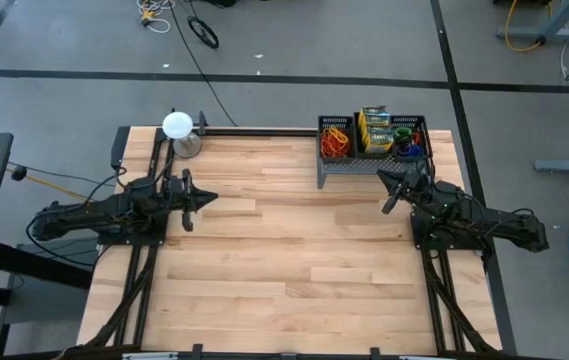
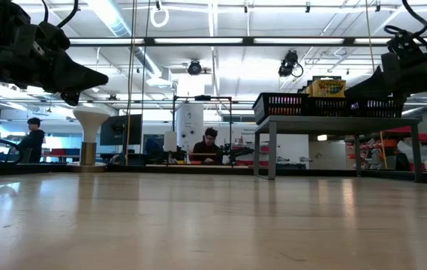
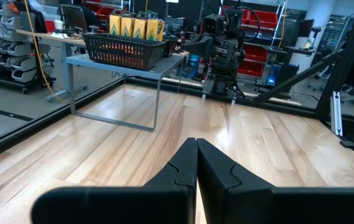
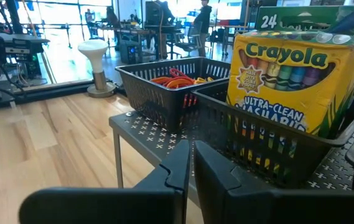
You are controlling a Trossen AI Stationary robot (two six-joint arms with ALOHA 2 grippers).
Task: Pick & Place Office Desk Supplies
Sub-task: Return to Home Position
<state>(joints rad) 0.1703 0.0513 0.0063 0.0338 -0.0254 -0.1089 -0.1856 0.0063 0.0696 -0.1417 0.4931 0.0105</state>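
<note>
Yellow crayon boxes (image 1: pixel 375 128) and bands (image 1: pixel 335 138) sit binned; I see none on the desk (image 1: pixel 284 260); left claw (image 3: pixel 196 149), right claw (image 4: pixel 190 149) pinched closed, empty.

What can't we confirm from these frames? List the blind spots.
- Right bin: its bands are too small to count in the high view. The right wrist view cuts the bin off at the picture's edge.
- Crayon boxes: the front one hides those behind it in the right wrist view.
- Left bin: its mesh wall hides all but the top of the red and orange bands.
- Table under the rack: covered in the high view.
</note>
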